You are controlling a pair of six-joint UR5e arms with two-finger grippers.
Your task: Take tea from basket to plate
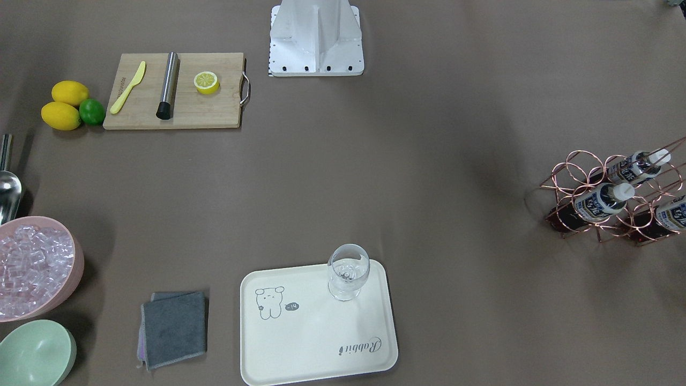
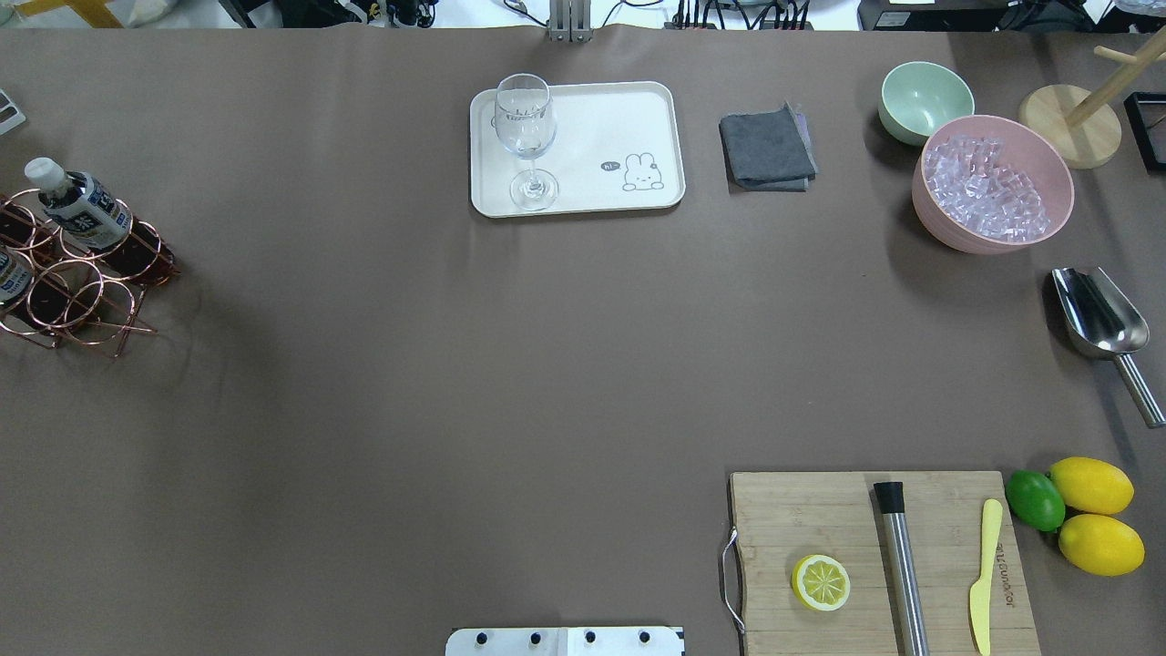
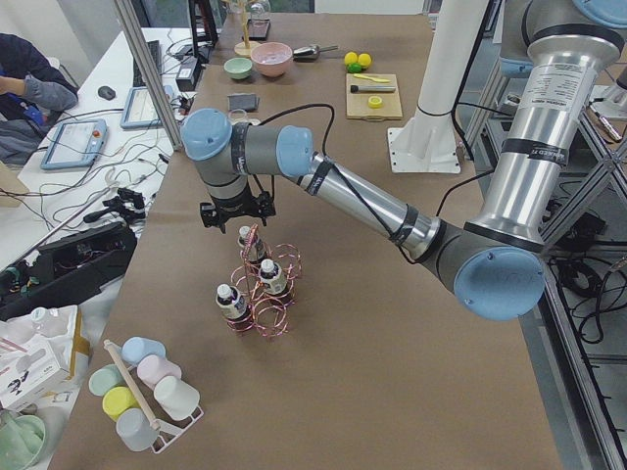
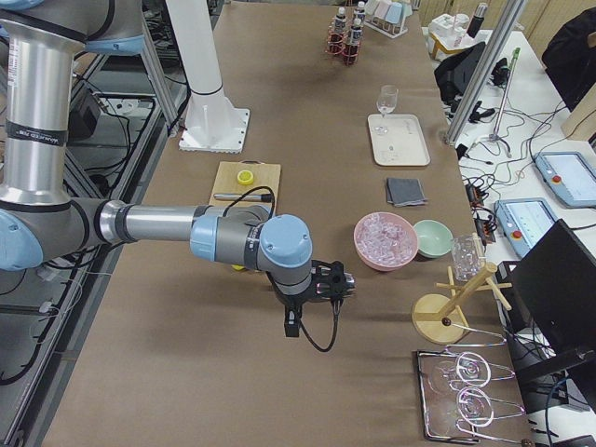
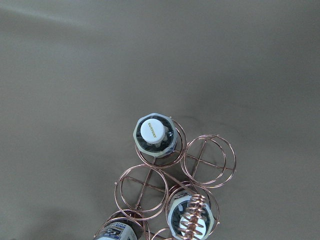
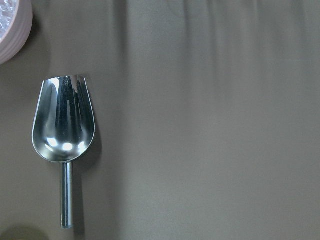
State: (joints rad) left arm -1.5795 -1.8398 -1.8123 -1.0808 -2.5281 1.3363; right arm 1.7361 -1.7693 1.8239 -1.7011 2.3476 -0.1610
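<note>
The copper wire basket [image 1: 584,161] stands at the table's end and holds three tea bottles [image 1: 603,202] with white caps. The overhead view shows it at the left edge [image 2: 91,310]. In the exterior left view my left gripper [image 3: 238,217] hangs just above the nearest bottle [image 3: 252,245]; it is open. The left wrist view looks straight down on a white cap [image 5: 154,132]. The cream plate [image 1: 316,343] lies at mid-table, bare except for a stemmed glass [image 1: 348,271]. My right gripper [image 4: 292,328] hovers over the scoop; it is open.
A cutting board [image 2: 820,519] holds a lemon half, a steel muddler and a yellow knife. Lemons and a lime [image 2: 1034,499] lie beside it. A pink ice bowl [image 2: 993,182], a green bowl [image 2: 925,96], a grey cloth [image 2: 767,148] and a steel scoop [image 6: 63,120] are on the right.
</note>
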